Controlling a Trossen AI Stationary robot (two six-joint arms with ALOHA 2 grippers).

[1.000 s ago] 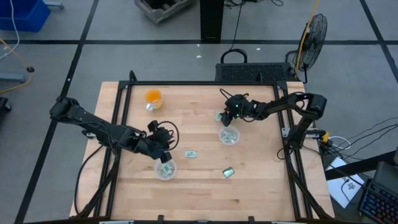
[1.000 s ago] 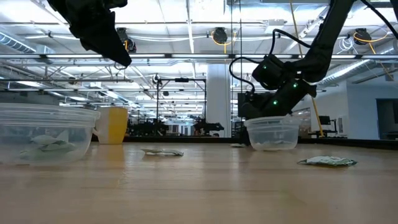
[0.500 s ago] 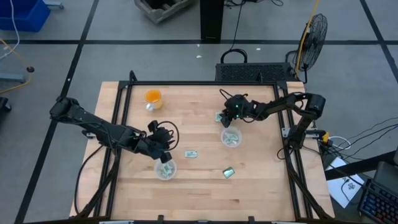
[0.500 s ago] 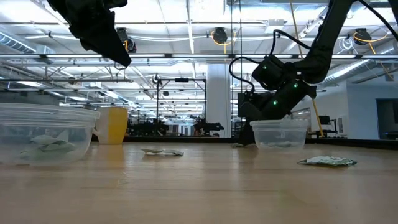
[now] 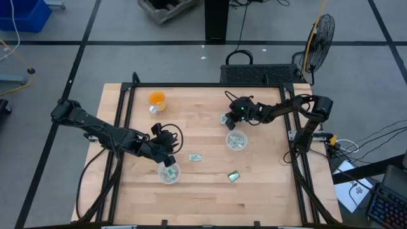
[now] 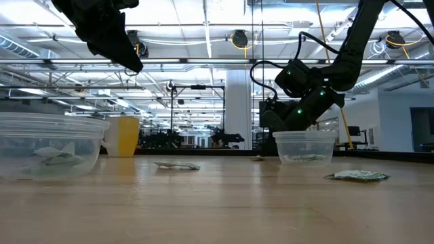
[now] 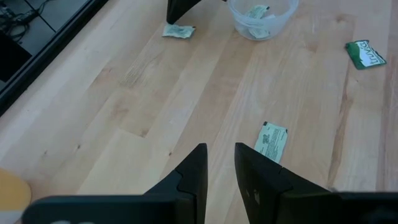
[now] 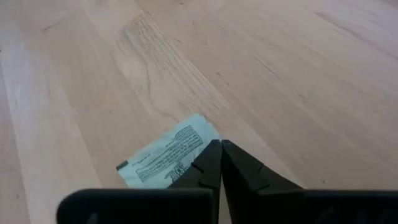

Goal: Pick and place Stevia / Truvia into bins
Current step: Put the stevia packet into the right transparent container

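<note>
Right gripper [image 5: 229, 118]: low over the counter [image 5: 267, 172], just beyond the far-side bin [image 5: 236, 140] as seen from above; in the right wrist view its fingers [image 8: 211, 163] are pressed together with their tips at the edge of a pale packet [image 8: 166, 157] lying flat on the wood.
Left gripper [image 5: 166, 154]: held above the near-side bin [image 5: 169, 173]; fingers [image 7: 194, 172] drawn close with a narrow gap, nothing between them.
Far-side bin: upright on the counter, several packets inside.
Near-side bin: upright, packets lying in its bottom [image 6: 55, 154].
Loose packet [image 5: 195, 157]: flat on the counter, between the two bins, nearer the near-side bin.
Dark green packet [image 5: 233, 177]: flat on the counter, on the near side of the far-side bin, well apart from it.
Orange cup [image 5: 156, 99]: upright near the counter's far left corner, well apart from both bins.
</note>
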